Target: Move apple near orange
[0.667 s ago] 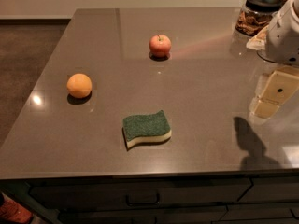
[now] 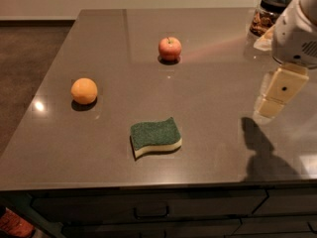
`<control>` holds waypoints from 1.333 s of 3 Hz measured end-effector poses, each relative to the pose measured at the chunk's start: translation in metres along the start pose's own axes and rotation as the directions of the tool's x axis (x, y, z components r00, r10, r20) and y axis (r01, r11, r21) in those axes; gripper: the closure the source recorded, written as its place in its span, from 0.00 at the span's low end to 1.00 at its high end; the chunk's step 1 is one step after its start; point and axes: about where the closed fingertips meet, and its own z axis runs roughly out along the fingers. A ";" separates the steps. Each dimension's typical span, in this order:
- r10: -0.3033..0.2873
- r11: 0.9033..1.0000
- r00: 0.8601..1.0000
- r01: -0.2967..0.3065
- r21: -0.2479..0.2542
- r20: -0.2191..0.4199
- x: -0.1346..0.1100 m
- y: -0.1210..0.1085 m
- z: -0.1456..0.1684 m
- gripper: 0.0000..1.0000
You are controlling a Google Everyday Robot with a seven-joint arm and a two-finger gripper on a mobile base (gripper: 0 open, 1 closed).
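The apple (image 2: 170, 48), red-pink and glossy with a short dark stem, sits on the grey counter toward the back middle. The orange (image 2: 84, 90), round and matte, sits on the left side of the counter, well apart from the apple. My gripper (image 2: 274, 104), cream-coloured under a white arm housing (image 2: 297, 33), hangs above the right side of the counter. It is well to the right of the apple and nearer the front, and it holds nothing that I can see. Its shadow falls on the counter below it.
A green-and-yellow sponge (image 2: 155, 137) lies near the front middle of the counter (image 2: 124, 113). A glass jar with a black lid (image 2: 270, 11) stands at the back right, behind the arm. The counter's front edge has drawers below, and carpeted floor lies to the left.
My gripper has shifted slightly left. The apple, orange and sponge have not moved.
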 end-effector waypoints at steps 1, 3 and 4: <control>0.036 0.999 0.996 -0.035 -0.017 0.079 -0.021 -0.038 0.027 0.00; 0.112 0.993 0.979 -0.114 0.003 0.171 -0.054 -0.101 0.068 0.00; 0.189 0.981 0.957 -0.194 0.003 0.219 -0.079 -0.132 0.094 0.00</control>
